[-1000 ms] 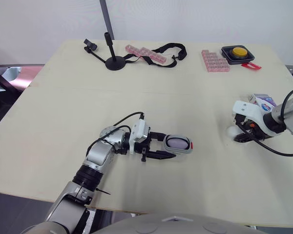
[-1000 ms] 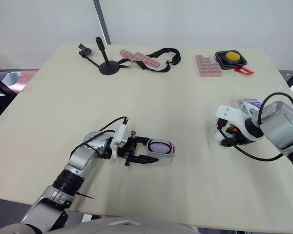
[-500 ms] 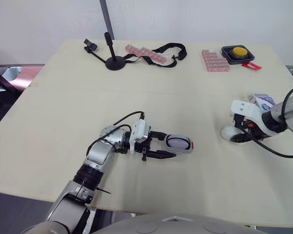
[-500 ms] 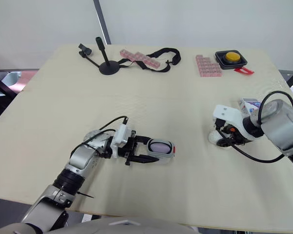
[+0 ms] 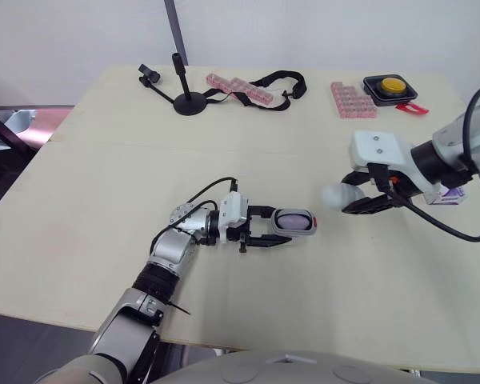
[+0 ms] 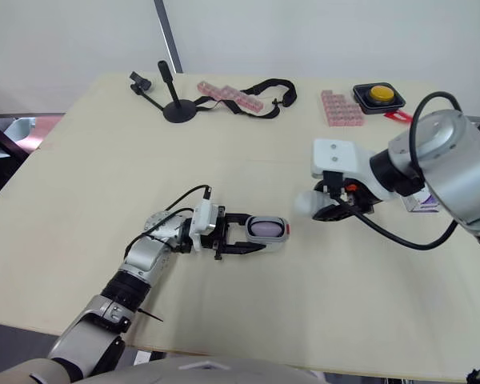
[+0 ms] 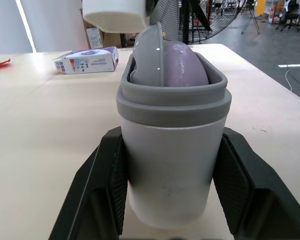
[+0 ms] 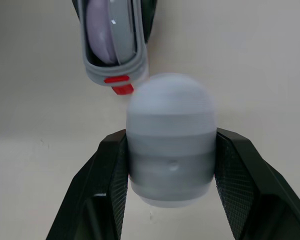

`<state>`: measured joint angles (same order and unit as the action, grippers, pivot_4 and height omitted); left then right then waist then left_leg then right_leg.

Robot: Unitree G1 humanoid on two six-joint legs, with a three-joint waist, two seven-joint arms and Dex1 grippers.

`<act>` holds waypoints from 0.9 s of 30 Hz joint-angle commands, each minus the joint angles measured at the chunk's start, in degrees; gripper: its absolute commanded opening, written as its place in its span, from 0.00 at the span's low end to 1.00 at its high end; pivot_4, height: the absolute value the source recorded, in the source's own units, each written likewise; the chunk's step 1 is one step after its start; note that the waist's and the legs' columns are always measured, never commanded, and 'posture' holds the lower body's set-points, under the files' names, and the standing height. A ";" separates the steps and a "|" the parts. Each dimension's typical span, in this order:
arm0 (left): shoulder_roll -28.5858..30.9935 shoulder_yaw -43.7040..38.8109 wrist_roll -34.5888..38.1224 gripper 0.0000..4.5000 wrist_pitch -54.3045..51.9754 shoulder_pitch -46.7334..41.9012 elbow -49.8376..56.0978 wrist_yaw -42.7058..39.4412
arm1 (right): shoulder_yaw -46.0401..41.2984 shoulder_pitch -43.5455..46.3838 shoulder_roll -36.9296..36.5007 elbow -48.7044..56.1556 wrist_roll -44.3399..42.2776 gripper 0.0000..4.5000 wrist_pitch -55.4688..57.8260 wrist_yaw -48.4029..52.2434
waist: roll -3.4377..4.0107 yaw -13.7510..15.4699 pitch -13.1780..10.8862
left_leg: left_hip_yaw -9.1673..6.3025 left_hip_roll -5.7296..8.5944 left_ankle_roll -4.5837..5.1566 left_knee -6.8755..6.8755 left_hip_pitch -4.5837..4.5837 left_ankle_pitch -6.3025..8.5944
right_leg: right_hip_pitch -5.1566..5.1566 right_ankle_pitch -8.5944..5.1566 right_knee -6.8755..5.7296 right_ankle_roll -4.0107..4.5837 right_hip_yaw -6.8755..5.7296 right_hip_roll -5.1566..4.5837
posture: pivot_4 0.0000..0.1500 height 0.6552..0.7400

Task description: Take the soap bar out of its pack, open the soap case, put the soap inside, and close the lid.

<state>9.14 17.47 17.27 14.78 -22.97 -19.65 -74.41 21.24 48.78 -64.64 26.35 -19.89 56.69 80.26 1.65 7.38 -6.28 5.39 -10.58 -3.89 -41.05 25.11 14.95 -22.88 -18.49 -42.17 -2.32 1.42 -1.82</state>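
2 clamps: left gripper (image 5: 278, 226) on grey case (image 7: 170, 165) with lilac soap (image 7: 182, 62), right gripper (image 8: 171, 142) on domed lid (image 5: 334, 194); red latch (image 8: 117, 85) facing right wrist view.

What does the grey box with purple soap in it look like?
The soap case is an oval tub, pale grey and plastic-looking, with a darker grey rim and a red catch at one end. It is open, with the purple soap inside. The left gripper clamps its sides, close to the table.
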 commanded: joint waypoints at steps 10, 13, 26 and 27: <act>-0.41 -1.82 -0.28 0.41 1.76 -1.69 -3.61 0.23 | 5.35 11.27 7.26 4.02 -2.04 0.43 6.79 -0.59 | 0.00 0.08 0.00 | 0.01 0.00 -0.01 -0.10 -0.02 -0.01 | -0.11 0.00 -0.30 0.01 0.03 -0.01 | 1.00 0.72; -0.84 -2.17 -0.57 0.41 2.23 -2.66 -5.10 1.10 | 7.23 12.42 8.83 4.21 -1.73 0.43 8.02 -1.72 | 0.00 0.09 0.01 | 0.02 0.01 -0.01 -0.19 -0.01 -0.01 | -0.11 0.00 -0.35 0.01 0.04 -0.03 | 1.00 0.72; -2.27 -2.12 -1.53 0.41 2.94 -4.81 -8.09 2.51 | 15.86 15.35 11.82 1.32 3.31 0.43 7.29 -6.54 | 0.00 0.10 0.01 | 0.03 0.02 -0.04 -0.21 -0.02 -0.01 | -0.11 0.00 -0.42 0.01 0.06 -0.03 | 1.00 0.72; -2.27 -2.11 -1.54 0.41 2.92 -4.84 -8.16 2.47 | 16.17 15.60 12.04 0.97 3.50 0.43 7.17 -6.60 | 0.00 0.10 0.01 | 0.03 0.02 -0.04 -0.21 -0.02 -0.02 | -0.11 0.00 -0.42 0.01 0.07 -0.03 | 1.00 0.72</act>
<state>6.73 16.09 16.05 17.10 -27.30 -27.98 -72.13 37.89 62.70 -52.59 27.21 -17.61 64.71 73.87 1.65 7.48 -6.27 5.42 -10.56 -3.93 -41.26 25.09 14.94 -22.99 -18.49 -42.59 -2.31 1.48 -1.85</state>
